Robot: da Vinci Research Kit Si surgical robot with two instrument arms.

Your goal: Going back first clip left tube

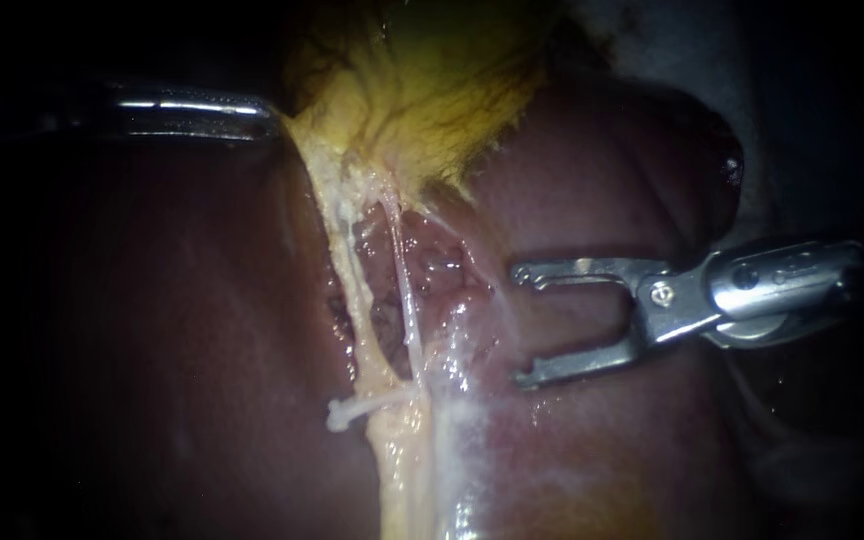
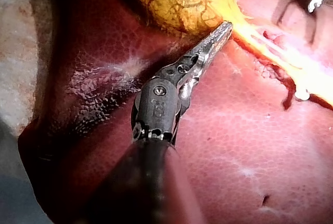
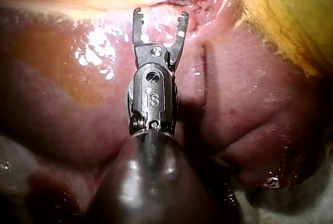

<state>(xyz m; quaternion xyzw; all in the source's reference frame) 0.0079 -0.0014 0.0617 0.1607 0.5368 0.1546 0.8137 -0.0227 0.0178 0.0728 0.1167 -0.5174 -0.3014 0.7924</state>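
Shadow hides most of left instrument [image 2: 225, 29] in endoscope view; its jaws pinch gallbladder [image 1: 422, 90]. Right instrument [image 1: 519, 326] jaws gape empty. Left tube [image 1: 347, 300] runs steeply downward.

Endoscope view dim, black toward all edges; light only mid-scene. Glare on wet liver [image 1: 552, 450], bright streak on left instrument [image 1: 257, 118]. Wrist views brighter; specular spots on liver ahead of right instrument [image 3: 160, 22], shadow under both shafts.

Endoscope — close above the liver [image 1: 152, 350], facing the tubes [image 1: 404, 290]. Wrist views — near, looking across it from opposite sides; all share the gallbladder [image 2: 177, 0] edge.
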